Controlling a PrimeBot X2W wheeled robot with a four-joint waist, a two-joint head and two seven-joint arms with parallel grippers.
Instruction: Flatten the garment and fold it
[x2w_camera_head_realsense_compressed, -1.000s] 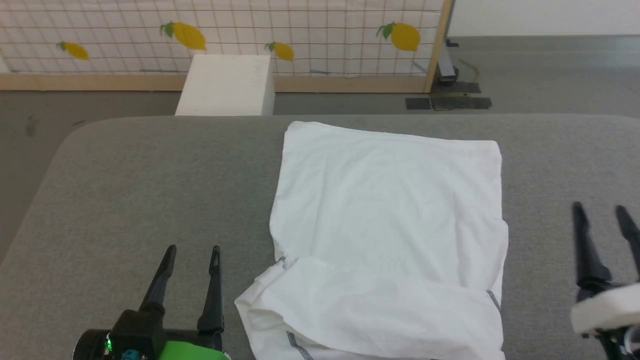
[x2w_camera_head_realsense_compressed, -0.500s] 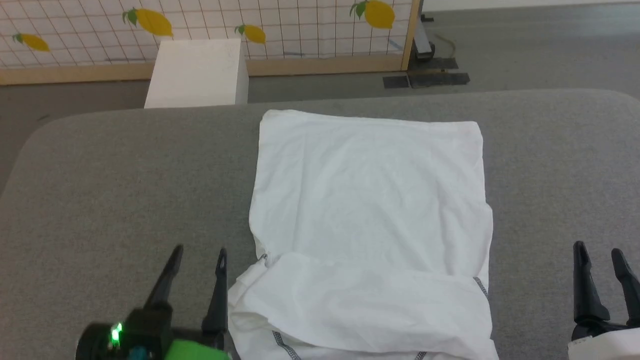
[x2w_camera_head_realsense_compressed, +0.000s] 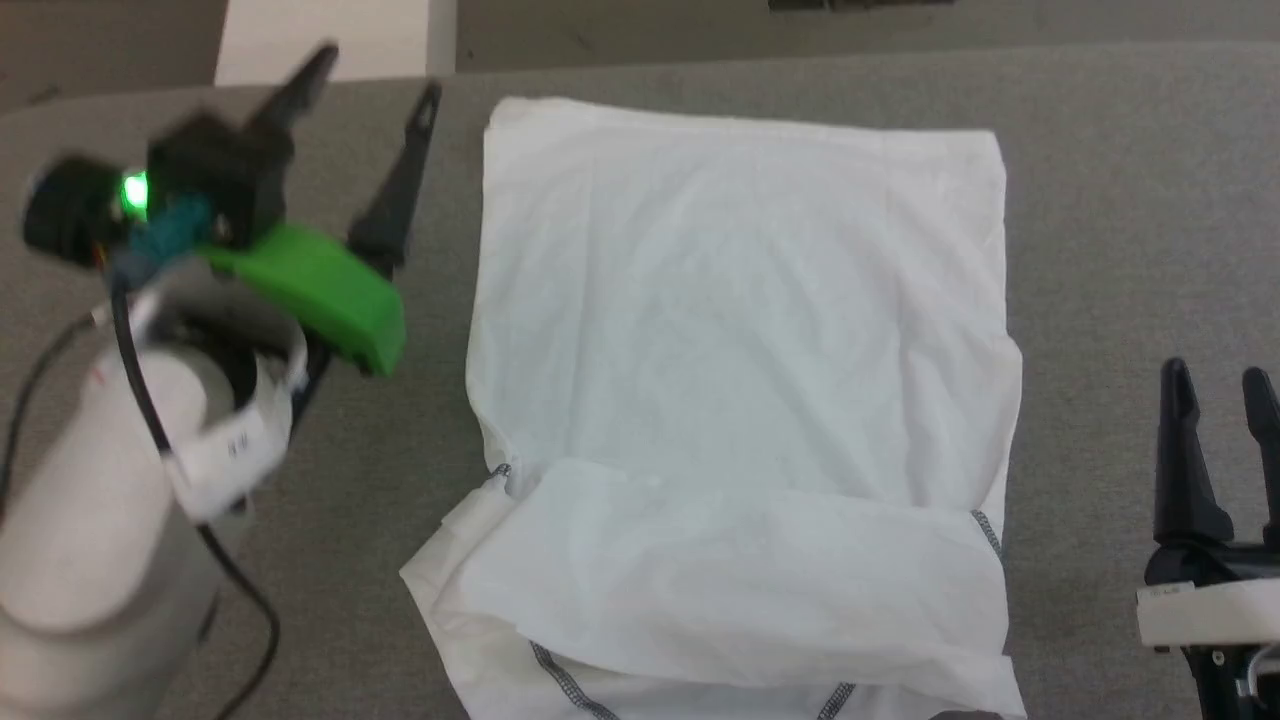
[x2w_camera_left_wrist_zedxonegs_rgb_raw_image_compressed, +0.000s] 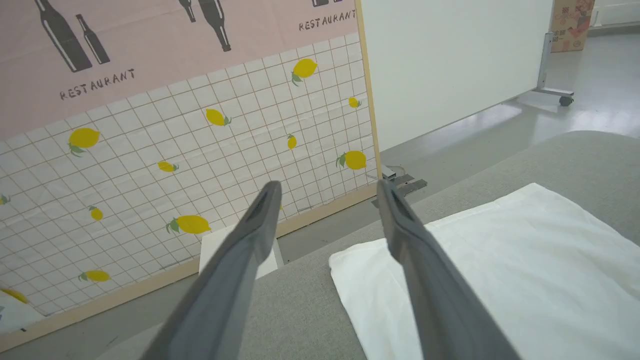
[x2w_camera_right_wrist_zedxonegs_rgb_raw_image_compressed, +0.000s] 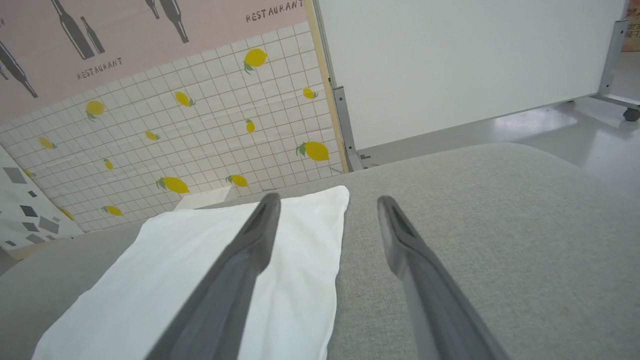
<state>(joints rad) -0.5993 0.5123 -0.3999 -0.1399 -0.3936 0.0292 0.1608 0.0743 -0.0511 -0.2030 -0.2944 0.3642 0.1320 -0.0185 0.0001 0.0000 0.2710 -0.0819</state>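
You're mid-fold: the garment (x2w_camera_head_realsense_compressed: 740, 330) lies partly folded between both pincers. Your left gripper (x2w_camera_head_realsense_compressed: 378, 75), spread and empty, hovers just beside its far corner. Your right gripper (x2w_camera_head_realsense_compressed: 1216, 375), equally spread, sits off the near flap. Next, probably pinch that far edge.

My left gripper (x2w_camera_left_wrist_zedxonegs_rgb_raw_image_compressed: 328, 184) above the table (x2w_camera_left_wrist_zedxonegs_rgb_raw_image_compressed: 575, 155), fingers spread wide with nothing between them, garment (x2w_camera_left_wrist_zedxonegs_rgb_raw_image_compressed: 500, 260) lying flat at lower right, box (x2w_camera_left_wrist_zedxonegs_rgb_raw_image_compressed: 212, 247) past the table edge, lemon screen (x2w_camera_left_wrist_zedxonegs_rgb_raw_image_compressed: 200, 150) and white panel (x2w_camera_left_wrist_zedxonegs_rgb_raw_image_compressed: 450, 65) behind.
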